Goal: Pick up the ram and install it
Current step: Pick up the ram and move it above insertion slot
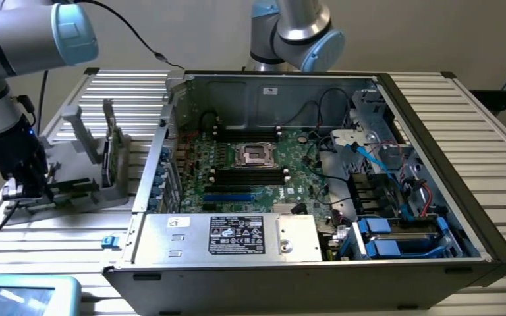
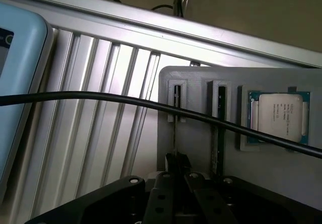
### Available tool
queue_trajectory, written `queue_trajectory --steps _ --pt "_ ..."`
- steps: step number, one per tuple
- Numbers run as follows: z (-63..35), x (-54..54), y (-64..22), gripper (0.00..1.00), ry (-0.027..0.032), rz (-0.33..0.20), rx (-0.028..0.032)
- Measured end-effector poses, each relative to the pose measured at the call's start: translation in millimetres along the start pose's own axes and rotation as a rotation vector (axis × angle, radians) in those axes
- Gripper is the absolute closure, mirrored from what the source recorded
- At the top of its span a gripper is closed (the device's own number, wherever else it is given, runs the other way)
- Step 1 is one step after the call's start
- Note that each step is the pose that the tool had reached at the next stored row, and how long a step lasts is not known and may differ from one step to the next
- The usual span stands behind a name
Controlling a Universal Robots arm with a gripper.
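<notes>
**Ram at the holder, gripper down over it, grip not confirmed**

The ram, a long, thin circuit-board stick seen edge-on in the wrist view, sits in a narrow slot of a flat grey plastic holder. Its far end is seated in a small raised bracket and its near end runs in under the black gripper. The gripper is centred on the stick's line and touches or nearly touches it. Whether it is clamped on the stick or merely set about it cannot be told.

A second dark stick stands in the neighbouring slot, just beside the first. Beyond it a square silver processor chip lies in its own recess in the same holder. A black cable crosses in front of both slots.

In the exterior view the gripper is low over the grey holder at the exterior view's left, outside the open dark metal computer case. The green motherboard lies flat inside the case, with long black slots beside the processor socket — well apart from the gripper. Holder and case both rest on a ribbed aluminium table. A tablet with a light-blue rim lies near the table's front edge.
</notes>
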State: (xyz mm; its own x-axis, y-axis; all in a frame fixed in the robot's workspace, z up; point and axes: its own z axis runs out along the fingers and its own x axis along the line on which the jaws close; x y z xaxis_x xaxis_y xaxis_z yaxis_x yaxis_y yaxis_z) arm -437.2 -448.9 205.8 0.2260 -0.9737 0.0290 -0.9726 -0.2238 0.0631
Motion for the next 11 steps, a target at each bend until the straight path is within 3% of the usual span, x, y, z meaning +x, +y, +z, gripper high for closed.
queue_trajectory --steps 8,11 --pt "-0.1 0.4 0.1 0.89 -0.0001 0.000 0.0001" --pt "-8.7 0.7 0.8 0.89 -0.0001 0.000 -0.0001"
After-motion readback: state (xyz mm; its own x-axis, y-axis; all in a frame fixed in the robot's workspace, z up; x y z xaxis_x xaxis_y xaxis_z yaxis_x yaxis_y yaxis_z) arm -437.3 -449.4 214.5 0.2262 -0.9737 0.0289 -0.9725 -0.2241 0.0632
